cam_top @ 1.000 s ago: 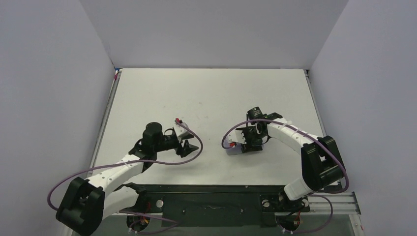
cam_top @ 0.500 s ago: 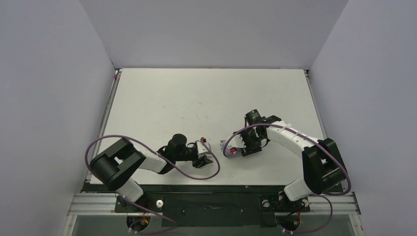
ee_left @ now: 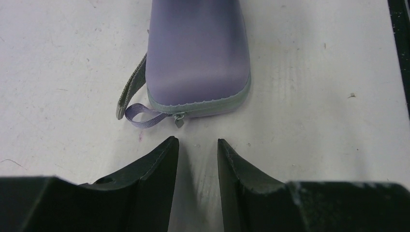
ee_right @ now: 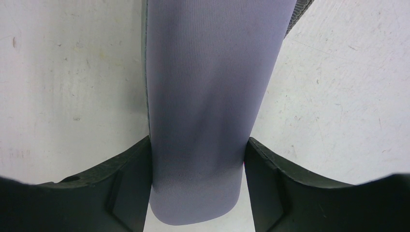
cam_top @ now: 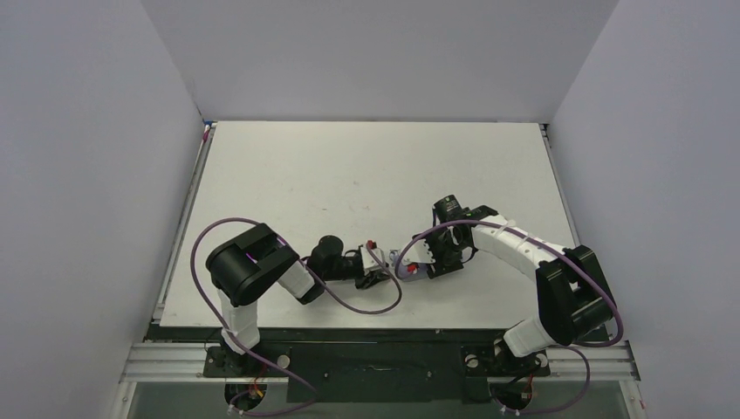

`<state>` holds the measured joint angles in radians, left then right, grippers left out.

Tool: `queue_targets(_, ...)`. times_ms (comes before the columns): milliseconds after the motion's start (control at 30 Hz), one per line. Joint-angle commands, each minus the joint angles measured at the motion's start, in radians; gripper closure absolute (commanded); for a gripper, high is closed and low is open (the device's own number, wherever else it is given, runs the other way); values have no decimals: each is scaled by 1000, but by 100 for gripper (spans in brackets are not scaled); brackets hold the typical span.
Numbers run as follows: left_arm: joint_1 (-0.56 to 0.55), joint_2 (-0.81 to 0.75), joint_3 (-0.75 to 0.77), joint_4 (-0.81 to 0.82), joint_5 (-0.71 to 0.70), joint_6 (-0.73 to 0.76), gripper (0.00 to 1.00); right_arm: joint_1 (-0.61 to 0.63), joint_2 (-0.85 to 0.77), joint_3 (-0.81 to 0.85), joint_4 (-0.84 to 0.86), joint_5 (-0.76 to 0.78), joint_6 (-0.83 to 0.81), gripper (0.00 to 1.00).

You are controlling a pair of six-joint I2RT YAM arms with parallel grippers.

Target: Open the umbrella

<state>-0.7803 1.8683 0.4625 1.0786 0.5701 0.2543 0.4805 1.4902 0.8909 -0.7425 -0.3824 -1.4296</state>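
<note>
The umbrella itself is out of view. Only the closed lavender oval hard case (cam_top: 408, 264) shows, lying on the white table. In the left wrist view the case (ee_left: 198, 53) has a zipper pull (ee_left: 180, 119) and a wrist strap (ee_left: 140, 116) at its near end. My left gripper (ee_left: 197, 141) is open with a narrow gap, empty, just short of the zipper pull; it also shows in the top view (cam_top: 381, 274). My right gripper (ee_right: 199, 139) is shut on the case (ee_right: 208, 87) across its width, from the other end (cam_top: 434, 260).
A purple cable (cam_top: 353, 305) loops from the left arm onto the table beside the case. The table's near edge with the black mounting rail (cam_top: 375, 336) lies close to both grippers. White walls (cam_top: 105, 175) enclose the table on three sides.
My left arm has folded back and swung its gripper right, from the table's left-middle up to the case's zipper end. My right gripper with the case has barely moved.
</note>
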Motion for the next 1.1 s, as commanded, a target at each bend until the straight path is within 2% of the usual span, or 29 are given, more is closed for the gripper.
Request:
queue_targets(0, -4, 52, 42, 119, -19, -34, 67, 13, 1, -4, -59, -39, -8, 64)
queue_targets(233, -9, 94, 78, 148, -25, -57, 67, 17, 2, -4, -64, -45, -7, 65)
queue_targets(333, -8, 103, 82, 151, -15, -49, 71, 19, 7, -2, -65, -46, 11, 65)
queue_targets(567, -16, 79, 68, 132, -5, -44, 100, 19, 21, 2, -46, -47, 66, 70)
queue_targets(700, -35, 43, 29, 129, -14, -20, 100, 20, 36, 14, 14, -27, 181, 74)
queue_targets(800, -51, 23, -1, 118, -37, -11, 100, 22, 54, 32, 51, 1, 277, 82)
queue_targets(1067, -115, -11, -54, 122, -127, -17, 100, 27, 68, 37, 173, 53, 514, 87)
